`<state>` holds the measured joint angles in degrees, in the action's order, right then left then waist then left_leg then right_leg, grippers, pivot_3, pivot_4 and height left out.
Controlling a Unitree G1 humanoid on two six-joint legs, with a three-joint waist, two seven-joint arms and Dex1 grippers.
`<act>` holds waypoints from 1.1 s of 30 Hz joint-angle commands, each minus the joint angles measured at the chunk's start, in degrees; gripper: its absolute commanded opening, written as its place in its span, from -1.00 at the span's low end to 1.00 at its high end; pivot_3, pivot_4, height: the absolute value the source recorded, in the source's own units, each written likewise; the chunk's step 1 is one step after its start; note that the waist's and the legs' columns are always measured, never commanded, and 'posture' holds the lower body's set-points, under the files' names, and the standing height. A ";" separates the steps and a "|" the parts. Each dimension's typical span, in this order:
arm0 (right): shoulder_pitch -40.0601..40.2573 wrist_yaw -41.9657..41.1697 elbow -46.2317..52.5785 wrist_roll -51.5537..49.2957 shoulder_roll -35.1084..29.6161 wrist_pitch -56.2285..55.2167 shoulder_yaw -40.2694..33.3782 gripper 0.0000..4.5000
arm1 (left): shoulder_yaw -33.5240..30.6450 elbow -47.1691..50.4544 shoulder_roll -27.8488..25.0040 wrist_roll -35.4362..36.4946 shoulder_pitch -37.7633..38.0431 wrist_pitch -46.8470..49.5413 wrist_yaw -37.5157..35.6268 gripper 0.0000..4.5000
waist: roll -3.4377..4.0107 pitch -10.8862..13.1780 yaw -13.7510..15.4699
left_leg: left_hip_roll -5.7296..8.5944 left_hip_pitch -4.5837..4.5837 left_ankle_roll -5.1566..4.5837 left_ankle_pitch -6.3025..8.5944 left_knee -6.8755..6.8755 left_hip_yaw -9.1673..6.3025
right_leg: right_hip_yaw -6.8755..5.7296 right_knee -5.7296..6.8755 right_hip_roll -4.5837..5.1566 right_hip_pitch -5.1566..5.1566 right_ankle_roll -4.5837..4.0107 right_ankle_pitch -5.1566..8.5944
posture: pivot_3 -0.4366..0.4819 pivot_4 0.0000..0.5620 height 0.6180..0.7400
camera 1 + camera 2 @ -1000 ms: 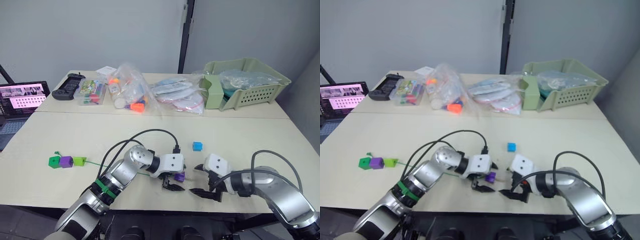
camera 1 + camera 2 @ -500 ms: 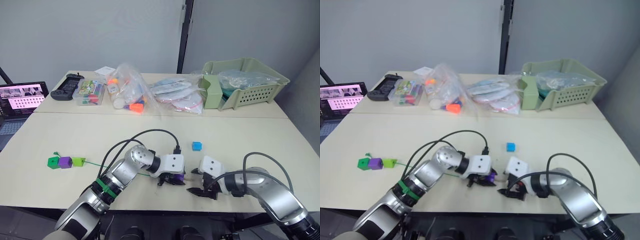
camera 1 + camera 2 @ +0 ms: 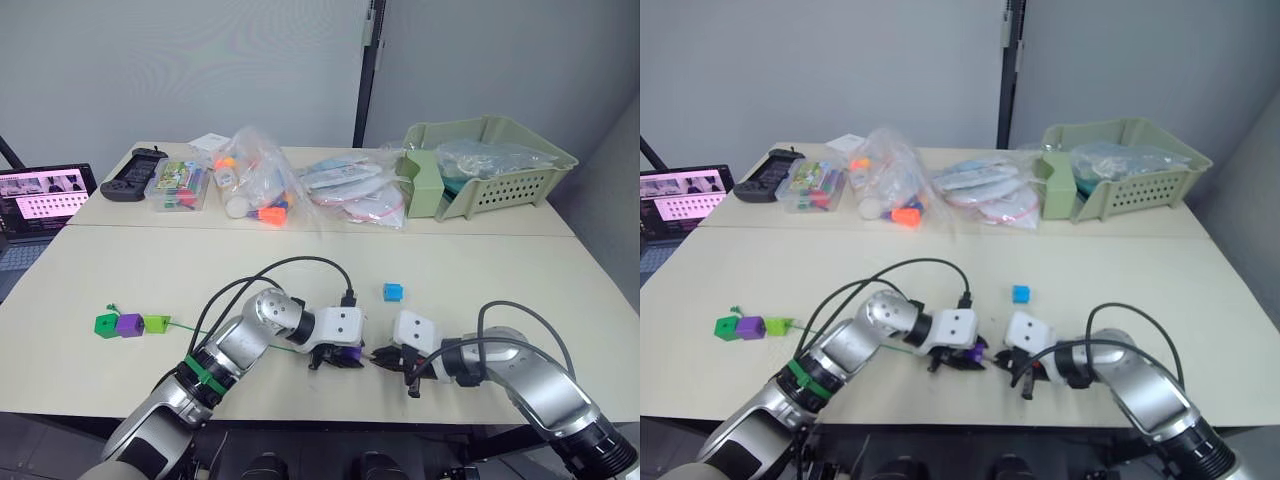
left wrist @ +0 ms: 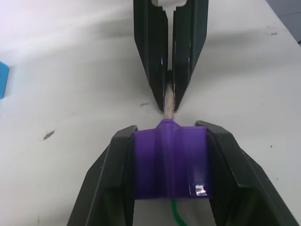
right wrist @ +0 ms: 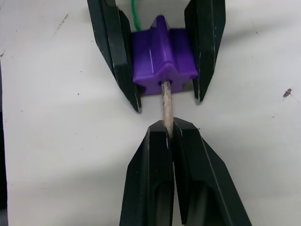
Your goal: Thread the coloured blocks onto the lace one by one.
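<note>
- Lace (image 3: 195,331) runs along the table's (image 3: 480,270) near half: its knotted end sits toward the left edge, already carrying three blocks in a row, dark green (image 3: 106,324), purple (image 3: 130,324) and light green (image 3: 157,323), touching one another. From there your green cord leads right, toward the near edge, into the left gripper.
- Both grippers have changed: a second ago the right one hung open and apart from the left one, and now it has come in tip to tip with it. Its fingers (image 5: 162,155) are pressed together on the lace's stiff pale tip (image 5: 166,106).
- Left gripper (image 3: 334,358) has stayed put and has now closed on the second purple block (image 4: 170,162), one finger on each side face.
- You can see in both wrist views that the pale tip pokes out of the block's far face while green cord trails out of the other, so the block is already on the lace.
- To my eye, that means you have handed the tip over: the fourth block is threaded and needs only the left arm sliding it along the cord to the others while the right holds the tip.
- Blue block (image 3: 394,292) lies loose just beyond the two grippers, toward the table's middle; it looks like the last one left.
</note>
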<state>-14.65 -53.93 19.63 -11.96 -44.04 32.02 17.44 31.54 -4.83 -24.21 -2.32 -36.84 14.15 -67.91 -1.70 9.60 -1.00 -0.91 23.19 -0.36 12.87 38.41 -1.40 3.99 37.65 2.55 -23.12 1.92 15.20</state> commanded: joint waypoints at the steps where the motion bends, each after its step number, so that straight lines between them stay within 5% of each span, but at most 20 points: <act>1: -0.85 -0.30 -0.74 1.40 -0.33 -1.18 -0.36 -1.00 | -4.54 3.71 -4.35 2.33 2.25 2.64 -1.18 -0.37 | 0.00 0.00 -0.23 | -0.01 0.00 0.00 0.00 0.00 0.00 | 0.00 0.01 0.00 -0.01 0.00 0.00 | -0.05 -0.47 1.00; 7: -3.08 -2.24 0.27 1.47 -0.96 -0.82 0.20 -1.00 | -14.23 2.76 -18.79 7.27 8.87 0.50 -6.48 -0.37 | 0.01 0.00 -0.93 | -0.08 -0.02 0.00 0.00 -0.08 -0.01 | 0.00 0.04 -0.02 -0.09 -0.02 0.00 | -0.05 -0.47 1.00; 13: -5.62 -4.59 -0.01 2.14 -1.42 -0.37 1.21 -1.00 | -19.68 -17.16 -34.85 4.46 11.79 -14.50 -11.22 -0.37 | 0.02 0.00 -1.60 | -0.15 -0.21 0.00 0.00 -0.29 0.02 | -0.04 0.03 -0.02 -0.10 -0.12 0.03 | -0.05 -0.47 1.00; 19: -6.83 -5.63 -1.68 3.02 -1.44 -1.32 1.54 -1.00 | -21.16 -32.27 -39.78 1.84 8.75 -24.98 -11.51 -0.37 | 0.04 0.01 -1.43 | -0.16 -0.30 0.00 0.00 -0.43 0.16 | -0.04 0.05 -0.01 -0.11 -0.18 0.08 | -0.05 -0.47 1.00; 26: -7.95 -6.40 -3.17 3.71 -0.79 -2.03 1.96 -1.00 | -24.04 -32.22 -37.89 4.84 7.87 -26.01 -12.29 -0.37 | 0.05 0.01 -1.35 | -0.16 -0.20 0.00 0.00 -0.44 0.19 | -0.05 0.09 0.01 -0.20 -0.18 0.07 | -0.05 -0.47 1.00; 27: -8.18 -6.44 -3.21 3.80 -0.49 -2.03 2.15 -1.00 | -24.16 -31.53 -37.93 4.77 8.02 -25.63 -12.36 0.10 | 0.05 0.01 -1.32 | -0.16 -0.19 0.00 0.00 -0.43 0.19 | -0.05 0.09 0.02 -0.21 -0.18 0.07 | -0.05 -0.47 1.00; 33: -8.73 -7.27 -2.68 3.76 0.37 -1.29 2.25 -1.00 | -26.06 -23.80 -37.92 6.15 7.79 -21.72 -12.25 0.97 | 0.03 0.02 -1.07 | -0.13 0.07 0.00 0.00 -0.42 0.15 | -0.05 0.09 0.04 -0.41 -0.18 0.07 | -0.05 -0.47 1.00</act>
<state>-22.33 -60.92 15.63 -8.03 -43.60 31.11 20.05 7.27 -31.03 -61.59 3.12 -28.62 -8.18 -80.35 -1.67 9.62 -2.06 -1.02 23.32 -0.36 12.87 37.99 -1.25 3.94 37.75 2.60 -23.60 1.74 15.26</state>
